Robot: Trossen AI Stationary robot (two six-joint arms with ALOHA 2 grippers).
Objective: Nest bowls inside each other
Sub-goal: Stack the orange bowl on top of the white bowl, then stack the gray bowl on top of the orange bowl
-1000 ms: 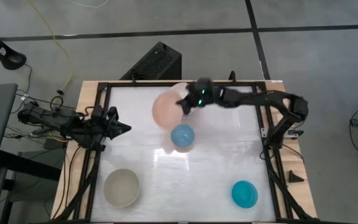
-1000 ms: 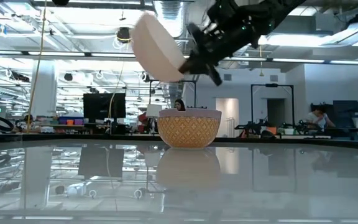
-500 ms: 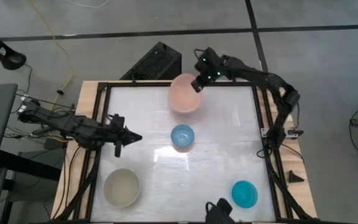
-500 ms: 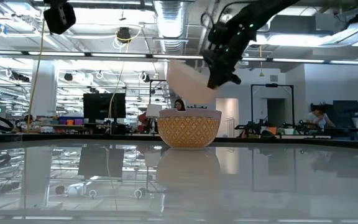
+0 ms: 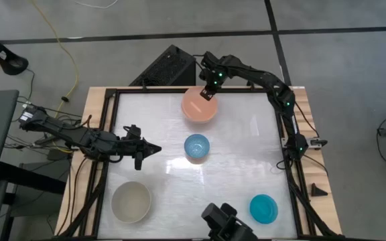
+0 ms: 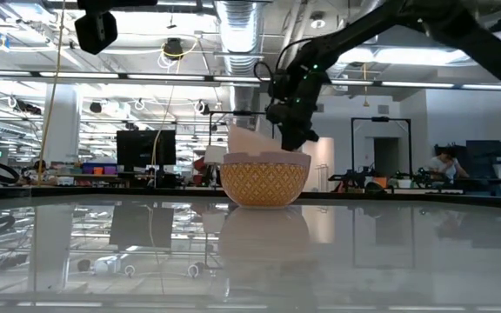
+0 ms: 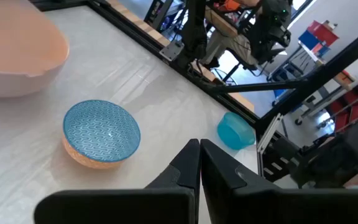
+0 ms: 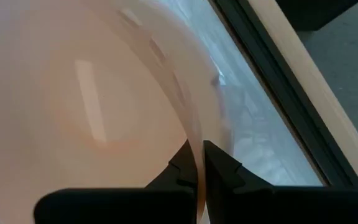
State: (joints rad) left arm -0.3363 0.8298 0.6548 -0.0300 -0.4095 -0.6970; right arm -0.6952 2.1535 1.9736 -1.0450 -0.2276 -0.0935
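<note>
My right gripper (image 5: pixel 208 92) is shut on a salmon-pink bowl (image 5: pixel 198 107) at the table's far edge. The bowl's mouth faces up and tilts a little. Whether its base touches the table I cannot tell. A blue patterned bowl (image 5: pixel 196 147) stands on its base at the table's middle. My left gripper (image 5: pixel 155 148) hovers shut just left of it, holding nothing. A grey-beige bowl (image 5: pixel 131 202) rests at the near left and a teal bowl (image 5: pixel 264 208) at the near right. My right gripper pinches the pink bowl's wall at its far rim (image 8: pixel 194 132), one finger (image 8: pixel 180 169) inside the bowl and the other outside. The fingers come steeply down from above, at the bowl's far side. The bowl hangs from that rim, slightly tilted and mouth up.
A black frame (image 5: pixel 283 144) runs around the white tabletop. A dark device (image 5: pixel 225 224) juts in over the near edge between the grey-beige and teal bowls. A black box (image 5: pixel 168 67) stands beyond the far edge.
My right gripper has carried the pink bowl down and toward the table's far edge. Its wrist has tipped, and the bowl has turned from lying on its side to mouth up. My left gripper has moved toward the table's right, nearer the blue patterned bowl.
</note>
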